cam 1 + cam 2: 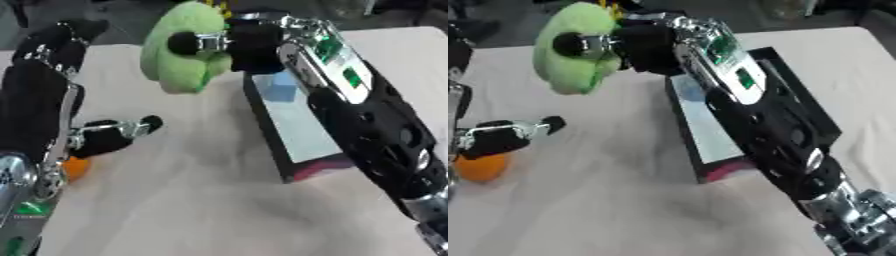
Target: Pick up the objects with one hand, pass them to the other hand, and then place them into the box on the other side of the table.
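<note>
R hand (636, 45), glossy black w/ silver joints, has its fingers curled round a soft, fuzzy lime-green plush toy (577, 47), rounded and lumpy, held up in the air just left of the box (794, 97), above the table (623, 200). Box is a shallow rectangle w/ dark rim and pale smooth floor; a small light-blue block (282, 86) sits inside at its far end. Table surface is matte, pale beige. L hand (109, 135) is held up at left, fingers relaxed, holding nothing. A smooth round orange object (483, 167) lies just beside it on the table.
</note>
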Robot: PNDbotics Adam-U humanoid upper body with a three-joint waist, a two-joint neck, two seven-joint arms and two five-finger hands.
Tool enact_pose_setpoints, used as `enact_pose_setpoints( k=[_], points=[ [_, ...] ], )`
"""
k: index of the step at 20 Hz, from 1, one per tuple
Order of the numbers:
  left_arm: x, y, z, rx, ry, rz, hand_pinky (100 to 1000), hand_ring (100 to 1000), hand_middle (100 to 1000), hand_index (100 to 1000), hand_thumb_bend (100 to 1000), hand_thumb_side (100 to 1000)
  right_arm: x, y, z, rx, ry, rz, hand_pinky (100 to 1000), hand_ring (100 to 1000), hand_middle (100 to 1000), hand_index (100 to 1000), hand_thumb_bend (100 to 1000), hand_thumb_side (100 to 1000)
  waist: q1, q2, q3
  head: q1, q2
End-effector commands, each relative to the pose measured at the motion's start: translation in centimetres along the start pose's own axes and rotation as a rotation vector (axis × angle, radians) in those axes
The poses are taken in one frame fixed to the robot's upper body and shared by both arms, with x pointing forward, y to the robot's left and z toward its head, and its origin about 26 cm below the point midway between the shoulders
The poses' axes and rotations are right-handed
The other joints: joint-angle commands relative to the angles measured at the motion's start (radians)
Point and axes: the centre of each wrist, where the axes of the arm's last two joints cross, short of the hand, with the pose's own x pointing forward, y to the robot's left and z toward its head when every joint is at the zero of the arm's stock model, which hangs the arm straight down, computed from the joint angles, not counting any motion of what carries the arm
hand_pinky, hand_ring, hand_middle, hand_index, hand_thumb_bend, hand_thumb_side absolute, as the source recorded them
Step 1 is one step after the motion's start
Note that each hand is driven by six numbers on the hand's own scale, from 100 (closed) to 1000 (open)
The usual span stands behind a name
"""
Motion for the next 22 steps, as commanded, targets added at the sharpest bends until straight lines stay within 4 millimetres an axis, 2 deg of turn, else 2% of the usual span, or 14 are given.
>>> enact_pose_setpoints(
  k=[1,5,10,15,22],
  points=[
    [-1.7,1.1,0.0,0.014,0.037,-0.033,835,720,739,865,932,357,1.2,-0.5,1.3,-0.028,-0.02,0.042,904,816,575,500,434,349,-0.001,-0.025,-0.006,0.003,0.01],
    [-4.0,1.3,1.0,-0.04,0.112,-0.057,838,710,731,855,918,390,0.8,-1.0,2.7,-0.067,-0.023,0.064,904,817,587,517,432,328,-0.003,-0.034,-0.022,0.016,0.022],
    [-6.5,1.9,2.1,-0.094,0.238,-0.037,821,657,687,819,838,481,-0.2,-1.6,5.8,-0.12,-0.011,0.123,905,820,603,543,429,304,-0.004,-0.043,-0.034,0.015,0.03],
    [-8.0,3.2,2.2,-0.043,0.318,-0.035,835,648,680,804,789,458,-1.0,-2.6,9.6,-0.201,-0.004,0.165,907,825,617,562,426,271,-0.001,-0.045,-0.036,0.009,0.031],
    [-9.2,4.5,2.0,0.045,0.394,-0.026,845,639,675,793,779,463,-1.8,-3.6,14.2,-0.253,-0.002,0.194,915,826,633,586,423,254,0.003,-0.044,-0.037,0.004,0.035]
  ],
)
